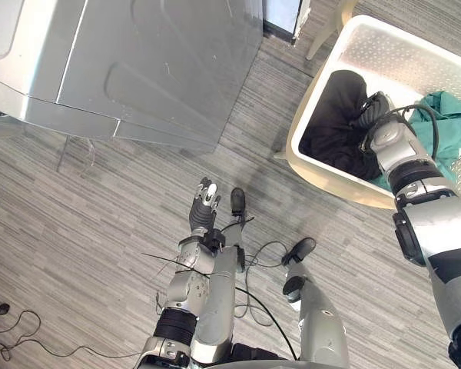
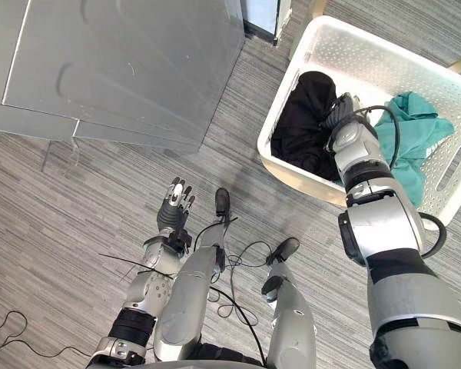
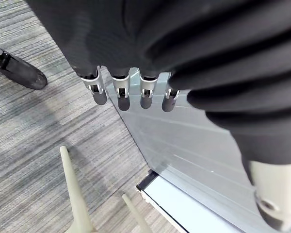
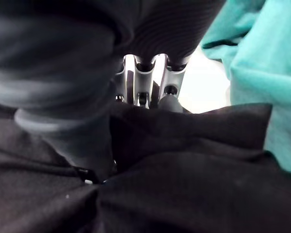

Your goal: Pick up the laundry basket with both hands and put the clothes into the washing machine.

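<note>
**Left hand (image 1: 205,206) idle, right hand (image 2: 340,110) in the laundry basket (image 1: 330,178)**

Left hand is held low over the floor (image 1: 100,231), fingers straight and empty. At far right the right hand's fingers are curled into the black garment (image 2: 296,131), beside a teal garment (image 2: 409,127). A lift is judged next (the basket's high wall must be cleared), then a carry to the washing machine (image 1: 161,61), far left. Pale furniture legs (image 3: 73,194) stand beyond the basket.

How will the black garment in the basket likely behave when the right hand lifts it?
The black garment lies in soft, thin folds, so it is probably light and will hang limp. The teal garment lies right beside it in the white basket and might drag along.
</note>
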Available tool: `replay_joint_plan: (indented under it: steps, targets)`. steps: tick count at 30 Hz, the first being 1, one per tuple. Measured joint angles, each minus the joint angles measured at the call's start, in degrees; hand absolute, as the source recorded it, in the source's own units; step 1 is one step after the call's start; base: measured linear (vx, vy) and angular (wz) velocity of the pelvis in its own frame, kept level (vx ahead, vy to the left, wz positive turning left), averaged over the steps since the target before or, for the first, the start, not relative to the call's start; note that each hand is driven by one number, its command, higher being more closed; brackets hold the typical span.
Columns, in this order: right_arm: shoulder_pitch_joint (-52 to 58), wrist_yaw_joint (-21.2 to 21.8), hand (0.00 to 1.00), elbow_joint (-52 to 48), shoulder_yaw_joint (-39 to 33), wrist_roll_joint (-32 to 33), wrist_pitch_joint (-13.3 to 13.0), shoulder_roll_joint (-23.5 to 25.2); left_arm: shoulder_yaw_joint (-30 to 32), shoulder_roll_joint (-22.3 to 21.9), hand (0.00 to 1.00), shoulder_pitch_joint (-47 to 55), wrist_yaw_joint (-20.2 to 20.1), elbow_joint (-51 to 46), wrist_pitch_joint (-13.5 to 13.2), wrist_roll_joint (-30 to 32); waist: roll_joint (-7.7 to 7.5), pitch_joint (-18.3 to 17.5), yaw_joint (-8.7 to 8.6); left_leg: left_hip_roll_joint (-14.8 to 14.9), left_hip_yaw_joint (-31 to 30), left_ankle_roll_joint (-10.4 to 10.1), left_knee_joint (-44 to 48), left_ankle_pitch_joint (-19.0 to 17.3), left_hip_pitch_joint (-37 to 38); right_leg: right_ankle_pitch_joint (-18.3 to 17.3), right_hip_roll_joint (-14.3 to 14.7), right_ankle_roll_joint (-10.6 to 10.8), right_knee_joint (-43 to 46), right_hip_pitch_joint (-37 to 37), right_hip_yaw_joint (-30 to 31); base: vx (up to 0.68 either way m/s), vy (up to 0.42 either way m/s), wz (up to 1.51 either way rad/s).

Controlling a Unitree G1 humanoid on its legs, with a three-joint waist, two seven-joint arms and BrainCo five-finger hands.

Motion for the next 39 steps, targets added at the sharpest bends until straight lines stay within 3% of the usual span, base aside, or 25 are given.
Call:
replay_joint_plan:
  steps: [3, 7, 13, 19, 25, 30, 35, 39]
  targets:
    - [0.9, -1.68, 1.0, -1.1, -6.02, 4.62, 0.01, 0.93, 0.11, 0.01, 0.0, 0.01, 0.94, 0.23, -0.01, 0.12, -0.01, 0.0, -0.91, -0.14, 0.47, 0.0, 0.1, 0.0, 2.62, -0.02, -0.47, 0.02, 0.45, 2.11, 0.32, 0.01, 0.035, -0.03]
    - [2.91, -6.63, 1.0, -10.47, -14.53, 9.17, -0.19, 1.37, 0.22, 0.56, 0.0, 0.08, 1.06, 0.24, -0.65, 1.27, -0.06, -0.03, -2.16, -0.34, 0.52, 0.01, 0.45, -0.01, 5.64, -0.41, -0.87, 0.45, 0.5, 4.7, 1.45, -0.02, 0.026, -0.08]
    - [10.36, -14.94, 1.0, -31.94, -25.7, 12.01, -0.78, 3.3, -0.45, 3.09, 0.0, 2.45, 1.1, -0.93, -0.77, 3.77, -0.38, -0.21, -5.01, -0.58, 0.28, 0.02, 0.11, -0.02, 10.61, -3.06, -2.04, 0.64, 4.65, 7.93, 1.77, -0.03, 0.014, 0.04]
    - [23.78, -16.6, 1.0, -48.0, -29.38, 11.85, -2.32, 9.73, -0.75, 6.34, 0.0, 8.44, 0.73, -5.28, -0.77, 8.52, -3.44, -7.54, -7.73, -1.65, 0.27, 0.03, -1.61, -0.05, 13.0, -6.17, -3.19, 1.06, 7.56, 8.51, 1.7, 0.03, -0.012, 0.06]
    - [32.31, -13.67, 1.0, -59.23, -28.87, 11.08, -4.82, 13.04, -0.93, 7.09, 0.0, 9.21, -1.82, -10.52, -0.58, 15.1, -4.57, -11.06, -9.64, -2.28, 0.68, 0.03, -1.68, -0.1, 16.57, -6.27, -3.77, 1.26, 7.25, 12.12, 1.83, 0.04, -0.022, 0.0]
    - [37.92, -8.29, 1.0, -67.53, -23.23, 13.54, -7.13, 13.24, -3.87, 9.44, 0.0, 5.84, -2.93, -12.53, -0.68, 21.92, -5.32, -15.54, -11.26, -1.87, 3.04, 0.69, -1.76, -1.45, 18.67, -6.12, -3.26, 1.44, 6.25, 13.09, 3.74, -0.01, -0.019, -0.2]
    - [38.01, -3.45, 1.0, -71.7, -18.69, 18.34, -10.06, 13.1, -7.44, 13.15, 0.0, -3.09, -4.28, -11.34, -0.75, 28.51, -6.54, -18.08, -12.81, -1.31, 6.02, 0.29, -1.8, -1.75, 20.8, -4.18, -2.51, 1.4, 4.07, 13.97, 6.57, 0.0, -0.01, -0.32]
    - [37.9, 1.27, 1.0, -72.51, -12.52, 26.54, -11.49, 11.79, -9.9, 16.9, 0.0, -11.91, -5.05, -8.03, -0.76, 34.86, -6.58, -19.67, -14.47, -1.18, 8.37, 0.22, -1.93, -1.81, 22.39, -1.74, -1.8, 1.6, 1.16, 15.11, 9.08, -0.01, 0.004, -0.33]
